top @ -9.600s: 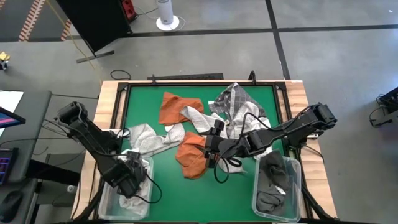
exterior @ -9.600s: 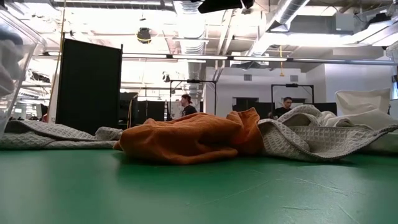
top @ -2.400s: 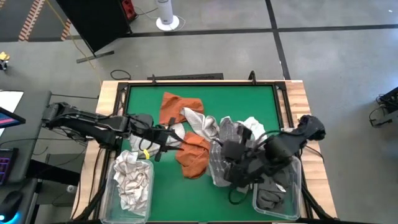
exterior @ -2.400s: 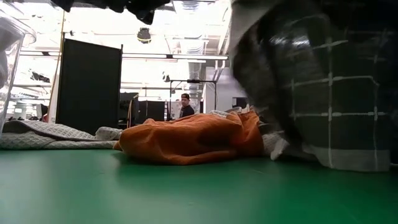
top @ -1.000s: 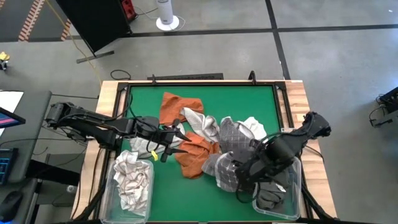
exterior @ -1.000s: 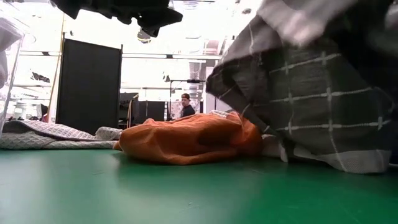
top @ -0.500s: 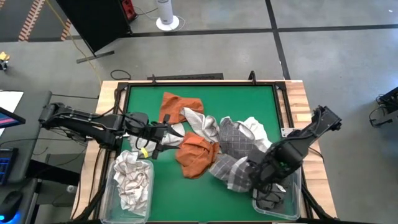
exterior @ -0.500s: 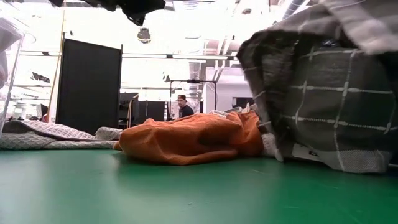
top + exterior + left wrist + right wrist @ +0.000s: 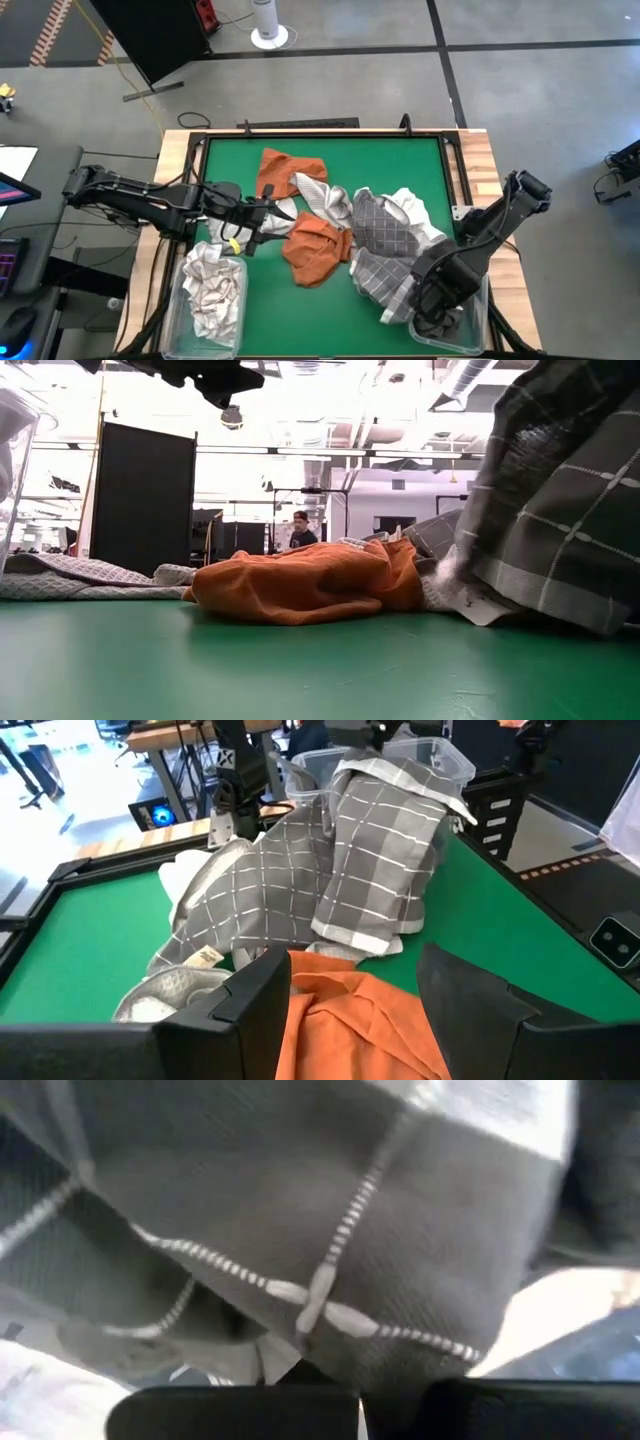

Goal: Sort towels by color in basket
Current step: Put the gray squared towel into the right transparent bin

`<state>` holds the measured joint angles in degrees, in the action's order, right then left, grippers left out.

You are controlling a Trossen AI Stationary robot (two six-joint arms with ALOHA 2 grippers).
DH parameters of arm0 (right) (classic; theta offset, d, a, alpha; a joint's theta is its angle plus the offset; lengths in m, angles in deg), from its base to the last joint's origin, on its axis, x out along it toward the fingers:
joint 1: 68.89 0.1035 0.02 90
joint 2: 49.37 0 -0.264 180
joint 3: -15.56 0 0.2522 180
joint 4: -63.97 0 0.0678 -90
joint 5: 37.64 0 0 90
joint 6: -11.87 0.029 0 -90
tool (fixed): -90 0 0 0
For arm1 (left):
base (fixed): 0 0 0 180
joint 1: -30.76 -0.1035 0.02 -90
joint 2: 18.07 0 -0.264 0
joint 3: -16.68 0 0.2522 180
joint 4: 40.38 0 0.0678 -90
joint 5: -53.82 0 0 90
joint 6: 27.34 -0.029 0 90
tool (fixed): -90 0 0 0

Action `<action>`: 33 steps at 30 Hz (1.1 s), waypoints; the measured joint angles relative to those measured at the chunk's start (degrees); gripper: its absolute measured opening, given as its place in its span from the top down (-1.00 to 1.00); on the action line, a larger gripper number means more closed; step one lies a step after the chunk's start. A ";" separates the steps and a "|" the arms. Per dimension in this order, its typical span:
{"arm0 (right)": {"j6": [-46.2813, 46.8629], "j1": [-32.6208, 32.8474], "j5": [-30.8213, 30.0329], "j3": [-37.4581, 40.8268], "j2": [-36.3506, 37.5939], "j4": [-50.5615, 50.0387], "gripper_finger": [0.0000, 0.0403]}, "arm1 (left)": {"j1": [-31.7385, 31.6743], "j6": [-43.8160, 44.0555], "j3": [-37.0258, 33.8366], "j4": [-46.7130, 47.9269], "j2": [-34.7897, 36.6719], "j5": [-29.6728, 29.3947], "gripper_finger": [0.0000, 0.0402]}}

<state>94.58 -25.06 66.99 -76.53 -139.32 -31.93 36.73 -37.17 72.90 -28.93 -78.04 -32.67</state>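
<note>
- You are dragging the grey checked cloth towel [image 9: 385, 250] toward the clear plastic bin [image 9: 478, 300] at the table's near right corner; it trails from the towel heap to the bin's rim.
- Your right gripper [image 9: 425, 305], fingers pinching the checked towel, is bending low over that bin; next, carry the cloth fully over it and release.
- Your left gripper [image 9: 262, 222], fingers spread, is hovering beside the crumpled rust-orange towel [image 9: 315, 250].

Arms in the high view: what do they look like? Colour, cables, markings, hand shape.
Both arms are black and jointed, with loose black cables looping along them. The left arm carries a small yellow tag near its hand. The right arm has a bulky rounded elbow housing. The left wrist view shows two flat, angular black fingers.
</note>
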 joint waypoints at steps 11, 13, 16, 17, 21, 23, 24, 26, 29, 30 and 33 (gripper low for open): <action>3.68 0.81 -3.56 8.26 0.03 11.64 0.74 | 0.00 -0.64 0.00 0.53 0.00 -0.26 -0.04; 5.18 0.88 -3.56 7.65 0.69 11.14 0.66 | 0.00 -0.68 0.00 0.62 0.00 -0.61 -0.04; 7.75 1.16 -3.54 6.23 2.79 9.94 0.49 | 0.00 -0.75 0.00 1.21 0.02 -1.13 -0.04; 8.74 1.25 -3.38 5.72 3.54 9.53 0.43 | 0.00 -0.82 0.00 1.56 0.02 -1.23 -0.04; 12.88 1.25 -2.64 2.49 6.91 6.90 0.13 | 0.00 -1.07 0.00 1.74 0.02 -1.28 -0.04; 14.65 1.23 -2.65 -0.18 8.60 5.12 0.00 | 0.00 -1.07 0.00 1.71 0.02 -1.29 -0.04; 15.49 1.23 -2.72 -1.70 9.15 3.73 -0.06 | 0.00 -1.08 0.00 1.70 0.02 -1.29 -0.04; 16.93 1.00 -2.93 -5.27 9.77 0.13 -0.13 | 0.00 -1.09 0.00 1.69 0.02 -1.31 -0.04; 18.16 -0.23 -2.98 -11.88 9.17 -6.34 -0.16 | 0.00 -1.13 0.00 1.69 0.02 -1.34 -0.04; 17.99 -0.76 -3.35 -14.36 8.61 -7.95 -0.15 | 0.00 -1.37 0.00 1.69 0.04 -1.36 -0.04; 12.82 -3.17 -8.69 -20.47 6.59 -7.31 -0.12 | 0.00 -2.00 0.00 1.90 0.58 -2.26 -0.04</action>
<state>107.40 -28.23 58.30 -96.99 -132.73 -39.24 36.73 -39.17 72.90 -27.03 -77.46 -34.94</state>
